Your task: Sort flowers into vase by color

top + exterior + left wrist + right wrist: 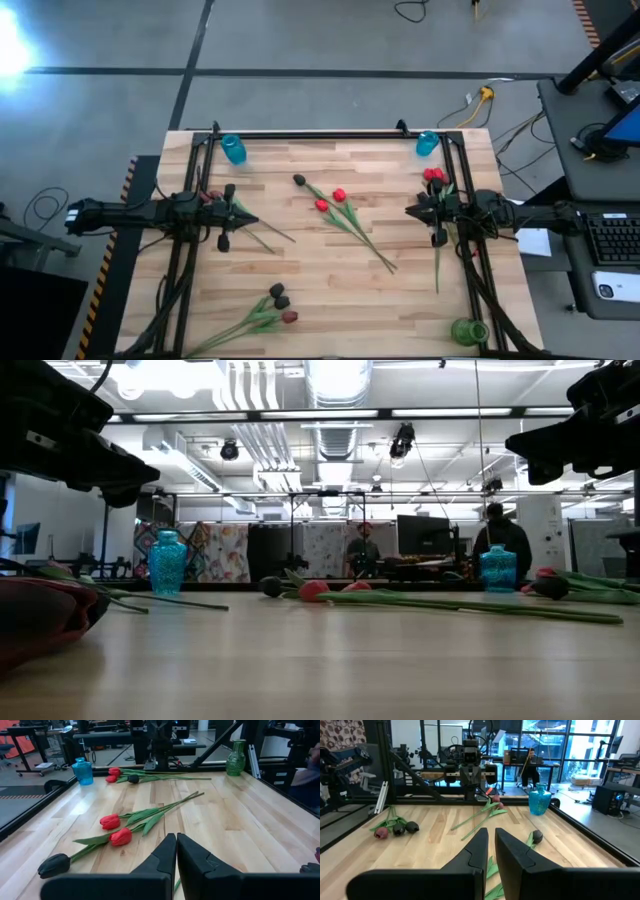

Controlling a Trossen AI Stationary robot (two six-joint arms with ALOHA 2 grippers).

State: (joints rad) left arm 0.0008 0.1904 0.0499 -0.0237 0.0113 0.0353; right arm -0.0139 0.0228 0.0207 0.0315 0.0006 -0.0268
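We hover with both the left gripper [222, 241] and right gripper [437, 237] pinched together and empty, tulips [330, 200] lying loose mid-table, so we judge sorting unstarted: next, part fingers over a stem.

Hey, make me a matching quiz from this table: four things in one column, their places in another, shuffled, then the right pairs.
Things:
1. green glass vase
2. two red tulips with a black tulip
3. blue glass vase near the left arm
4. two dark tulips with a maroon one

Places:
A. far left corner of the wooden table
B. near right corner
C. middle of the table
D. near edge, left of centre

Pairs: 1-B, 2-C, 3-A, 4-D
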